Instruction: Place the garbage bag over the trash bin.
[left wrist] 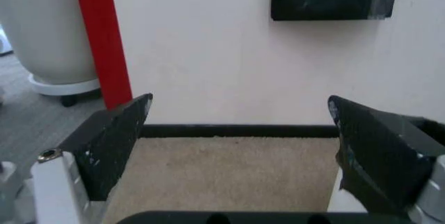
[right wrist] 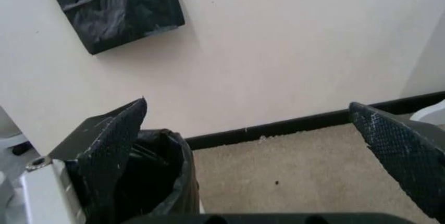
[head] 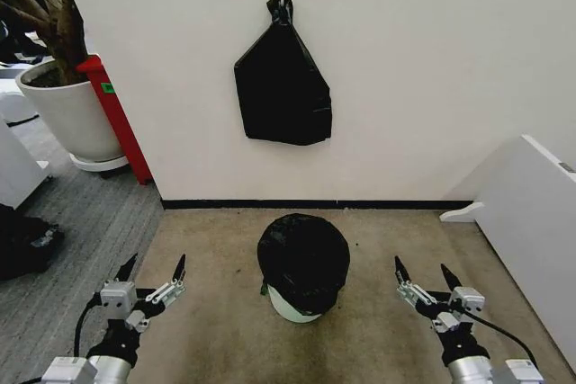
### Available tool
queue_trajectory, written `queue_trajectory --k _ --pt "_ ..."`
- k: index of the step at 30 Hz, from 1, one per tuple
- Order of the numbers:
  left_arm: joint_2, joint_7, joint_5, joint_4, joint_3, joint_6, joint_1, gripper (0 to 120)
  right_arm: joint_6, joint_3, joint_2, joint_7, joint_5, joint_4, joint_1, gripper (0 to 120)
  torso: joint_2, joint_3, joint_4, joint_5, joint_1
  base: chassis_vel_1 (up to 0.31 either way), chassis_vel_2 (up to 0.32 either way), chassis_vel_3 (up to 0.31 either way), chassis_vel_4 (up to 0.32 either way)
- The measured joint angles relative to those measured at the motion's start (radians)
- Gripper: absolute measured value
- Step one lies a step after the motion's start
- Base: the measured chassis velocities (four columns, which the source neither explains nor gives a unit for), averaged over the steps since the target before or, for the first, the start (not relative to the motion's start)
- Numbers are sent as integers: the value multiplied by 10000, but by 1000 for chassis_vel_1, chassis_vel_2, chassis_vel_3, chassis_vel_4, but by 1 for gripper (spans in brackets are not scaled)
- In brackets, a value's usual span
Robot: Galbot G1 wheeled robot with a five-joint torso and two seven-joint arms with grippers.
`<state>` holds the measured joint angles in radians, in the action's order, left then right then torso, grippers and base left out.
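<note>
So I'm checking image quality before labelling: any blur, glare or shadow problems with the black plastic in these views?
Head view: even light, sharp; the bag over the bin shows faint sheen, folds hard to read. Left wrist view: soft, the near jaws blurred. Right wrist view: the bag is dark with little detail beside the blurred jaw; the wall bundle shows creases.

- The garbage bag (head: 303,258), centre of the head view, is thin black plastic, crinkled and faintly glossy.
- The trash bin (head: 295,309) beneath it shows smooth cream-white plastic.
- The bag bundle (head: 282,87) at upper centre on the wall is black plastic film, creased, with a dull sheen.
- The floor (head: 378,249) is beige carpet, matt and rough.
- The wall (head: 423,60) looks smooth, matt, off-white.
- Left gripper (head: 153,269) and right gripper (head: 423,272) at the lower corners carry matt black fingers on silvery metal mounts.
- In the right wrist view, the finger (right wrist: 108,151) surface looks finely textured.
</note>
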<state>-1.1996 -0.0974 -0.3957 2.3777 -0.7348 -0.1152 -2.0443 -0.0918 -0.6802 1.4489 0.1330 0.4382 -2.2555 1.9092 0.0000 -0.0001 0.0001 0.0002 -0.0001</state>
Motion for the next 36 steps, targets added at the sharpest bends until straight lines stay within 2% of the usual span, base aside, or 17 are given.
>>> queue_trajectory --k 36 --pt "3 22 15 -26 26 -34 5 100 7 19 -15 -16 27 -6 -17 100 0 1 -2 -2 1 0 0 0 0"
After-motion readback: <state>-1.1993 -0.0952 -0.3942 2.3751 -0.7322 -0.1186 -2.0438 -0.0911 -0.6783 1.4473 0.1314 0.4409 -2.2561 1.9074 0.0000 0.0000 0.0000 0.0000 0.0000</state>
